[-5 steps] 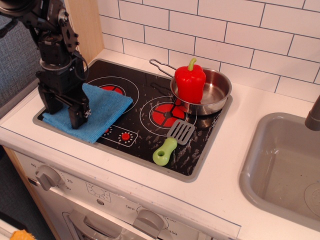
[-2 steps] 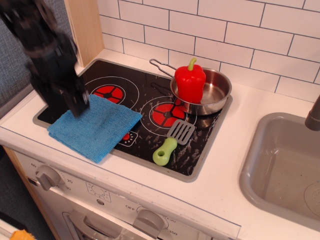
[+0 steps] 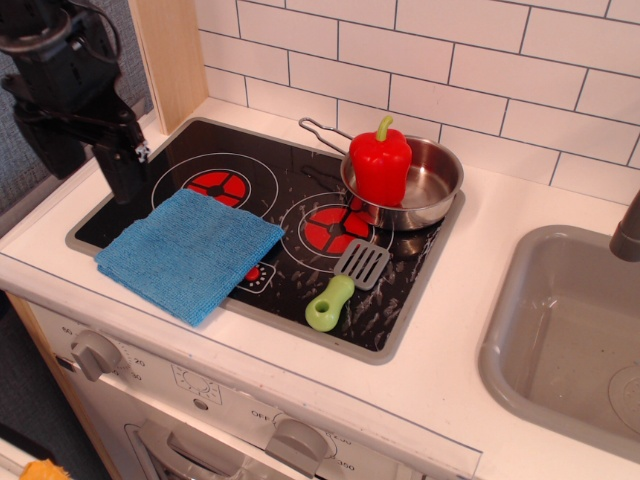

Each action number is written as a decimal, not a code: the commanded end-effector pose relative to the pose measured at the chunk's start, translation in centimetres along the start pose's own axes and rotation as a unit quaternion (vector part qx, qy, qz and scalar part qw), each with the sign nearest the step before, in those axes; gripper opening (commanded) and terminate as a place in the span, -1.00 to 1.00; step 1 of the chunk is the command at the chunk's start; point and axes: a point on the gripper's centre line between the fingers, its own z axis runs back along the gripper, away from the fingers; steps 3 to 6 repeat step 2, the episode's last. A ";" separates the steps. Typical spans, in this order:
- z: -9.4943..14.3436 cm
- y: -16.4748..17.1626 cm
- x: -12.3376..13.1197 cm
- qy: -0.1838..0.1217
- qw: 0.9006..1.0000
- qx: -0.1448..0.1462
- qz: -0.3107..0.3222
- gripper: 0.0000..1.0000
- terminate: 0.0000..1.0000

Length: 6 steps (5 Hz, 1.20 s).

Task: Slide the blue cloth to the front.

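The blue cloth point(image 3: 190, 250) lies flat on the front left of the black cooktop point(image 3: 290, 180). Its front corner reaches over the cooktop's rim onto the white counter. It covers part of the front left burner markings. My black gripper point(image 3: 88, 160) hangs above the cooktop's back left corner, behind and left of the cloth and clear of it. Its fingers point(image 3: 125, 172) stand apart and hold nothing.
A steel pan point(image 3: 425, 190) with a red pepper point(image 3: 380, 165) sits on the back right burner. A spatula with a green handle point(image 3: 335, 295) lies in front of it. A grey sink point(image 3: 570, 330) is at the right, a wooden panel point(image 3: 170, 55) at the back left, and oven knobs point(image 3: 95, 352) below.
My gripper has lifted off the cloth and moved up and back to the left. The cloth slid forward and to the right, and now lies still.
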 end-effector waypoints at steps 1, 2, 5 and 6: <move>1.5 -0.1 1.0 0.009 1.000 0.015 -0.004 1.00 -1.00; 1.5 -0.1 1.0 0.009 1.000 0.015 -0.004 1.00 1.00; 1.5 -0.1 1.0 0.009 1.000 0.015 -0.004 1.00 1.00; 1.5 -0.1 1.0 0.009 1.000 0.015 -0.004 1.00 1.00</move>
